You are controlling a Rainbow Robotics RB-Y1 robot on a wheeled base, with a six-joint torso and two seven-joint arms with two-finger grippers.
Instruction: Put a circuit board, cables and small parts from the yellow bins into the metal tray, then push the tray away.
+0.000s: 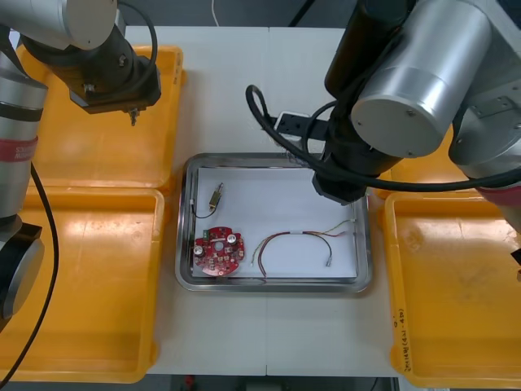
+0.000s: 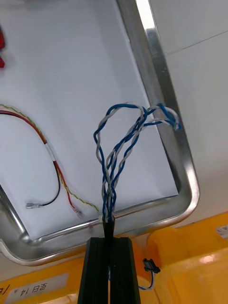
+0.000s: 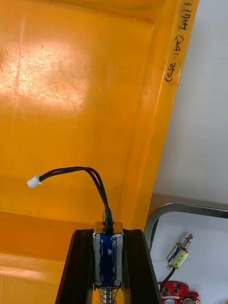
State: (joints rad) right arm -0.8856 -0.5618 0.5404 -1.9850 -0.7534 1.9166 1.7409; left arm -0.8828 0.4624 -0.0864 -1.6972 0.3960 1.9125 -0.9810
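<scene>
While clamping a twisted blue-white cable [image 2: 116, 147], the right pincer [image 2: 110, 240] is hanging over the shiny metal tray's [image 2: 164, 99] rim. The left pincer [image 3: 108, 235] is gripping a small metal part [image 3: 108, 256] over a yellow bin [image 3: 71, 95].

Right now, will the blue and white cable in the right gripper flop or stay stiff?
Probably semi-floppy: the twisted blue and white cable holds loose loops beyond the right gripper above the metal tray. Likely light; its loops may spring over the rim.
</scene>
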